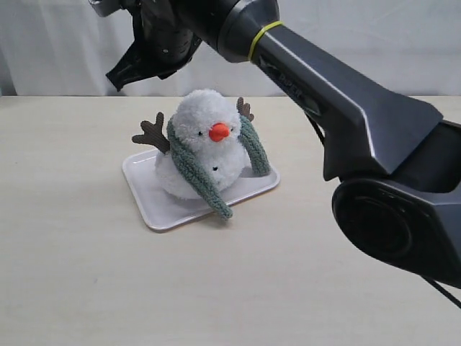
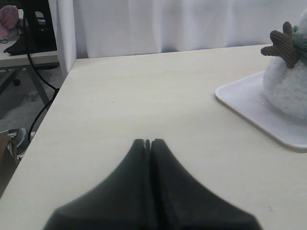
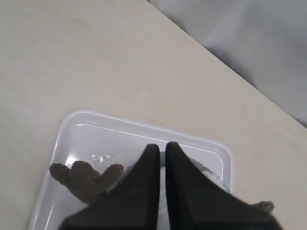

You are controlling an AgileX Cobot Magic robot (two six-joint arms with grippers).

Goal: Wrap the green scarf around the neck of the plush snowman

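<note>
**Scarf being worn over the snowman; both claws being held closed**

In the exterior view, the plush snowman (image 1: 205,144) is being supported upright on a white tray (image 1: 155,209), which is lying on the pale table (image 1: 72,274) a little toward ten o'clock from the table's middle. The green scarf (image 1: 193,169) is being carried behind the snowman's head. Its two ends are hanging down the front, one on each side of the orange nose (image 1: 219,132). The longer end is being laid out toward six o'clock, as far as the tray's near rim. The shorter end is resting on the tray at four o'clock of the body.

The right gripper (image 1: 119,78) is being held in the air at eleven o'clock of the snowman, clear of it. In the right wrist view this gripper (image 3: 162,147) is being kept pinched narrow, nothing between the jaws, above the tray and a brown branch arm (image 3: 84,177).

The left gripper (image 2: 147,142) is being held with its jaws pressed together and empty, above bare table, well apart from the tray.
</note>
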